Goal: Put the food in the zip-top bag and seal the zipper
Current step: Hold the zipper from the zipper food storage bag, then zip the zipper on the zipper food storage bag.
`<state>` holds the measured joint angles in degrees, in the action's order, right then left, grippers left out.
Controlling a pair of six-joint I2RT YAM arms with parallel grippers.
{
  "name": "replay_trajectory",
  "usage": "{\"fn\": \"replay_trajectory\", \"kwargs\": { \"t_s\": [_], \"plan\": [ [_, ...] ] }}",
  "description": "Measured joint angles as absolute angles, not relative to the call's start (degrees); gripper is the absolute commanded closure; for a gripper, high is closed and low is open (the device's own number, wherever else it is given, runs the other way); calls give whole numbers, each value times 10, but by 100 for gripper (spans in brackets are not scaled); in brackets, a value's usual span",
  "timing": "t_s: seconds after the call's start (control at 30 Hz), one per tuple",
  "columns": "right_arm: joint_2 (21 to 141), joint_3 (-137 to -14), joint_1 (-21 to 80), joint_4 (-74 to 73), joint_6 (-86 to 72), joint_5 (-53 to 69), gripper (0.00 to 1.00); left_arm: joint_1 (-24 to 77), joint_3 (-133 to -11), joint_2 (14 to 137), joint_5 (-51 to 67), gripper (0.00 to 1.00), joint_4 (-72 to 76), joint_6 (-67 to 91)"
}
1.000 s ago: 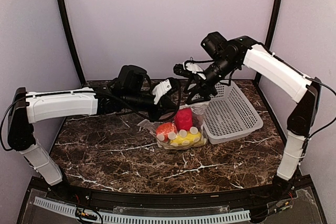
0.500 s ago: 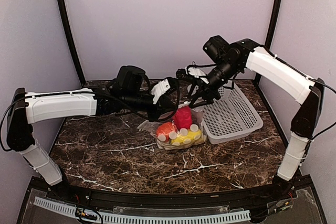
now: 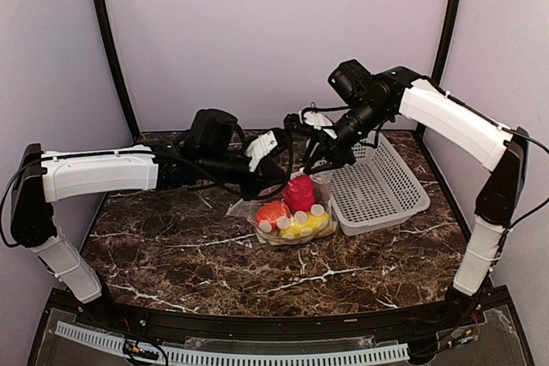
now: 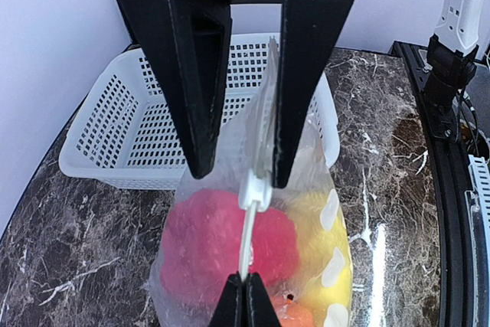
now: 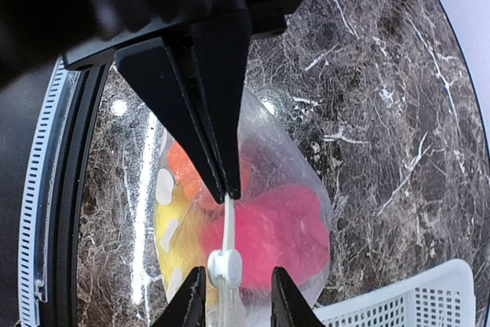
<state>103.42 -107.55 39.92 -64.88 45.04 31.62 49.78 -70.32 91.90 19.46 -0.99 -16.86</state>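
Observation:
The zip-top bag [image 3: 292, 216] stands on the marble table with a red pepper [image 3: 300, 193], an orange-red round food [image 3: 272, 212] and yellow oblongs [image 3: 306, 227] inside. The white vegetable and the grapes do not show. My left gripper [image 4: 245, 281] is shut on the zipper strip [image 4: 247, 243] at the near end of the bag's mouth. My right gripper [image 5: 236, 272] is open, its fingers on either side of the white slider [image 5: 226, 264] without touching it. In the top view both grippers meet above the bag, the left gripper [image 3: 276, 165] and the right gripper [image 3: 322, 156].
The white mesh basket [image 3: 382, 182] stands just right of the bag, touching it, and looks empty. It fills the back of the left wrist view [image 4: 115, 128]. Walls enclose the table at the back and sides.
My right gripper has partly closed over the bag's mouth, now straddling the slider. The left arm and the bag have hardly moved.

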Motion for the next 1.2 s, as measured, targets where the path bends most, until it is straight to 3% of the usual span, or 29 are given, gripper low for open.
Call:
{"fn": "replay_trajectory", "kwargs": {
  "t_s": [0.27,0.6,0.87,1.2],
  "plan": [
    [1034,-1069,401,-640,453,317,70,498,-694,917,197,99,-1,-165],
    [1030,-1045,405,-621,463,326,80,498,-649,897,203,99,52,-151],
    [1028,-1038,406,-616,465,332,95,498,-637,891,207,99,77,-143],
    [1008,-1031,404,-617,467,320,97,498,-628,888,203,99,103,-143]
  ]
}}
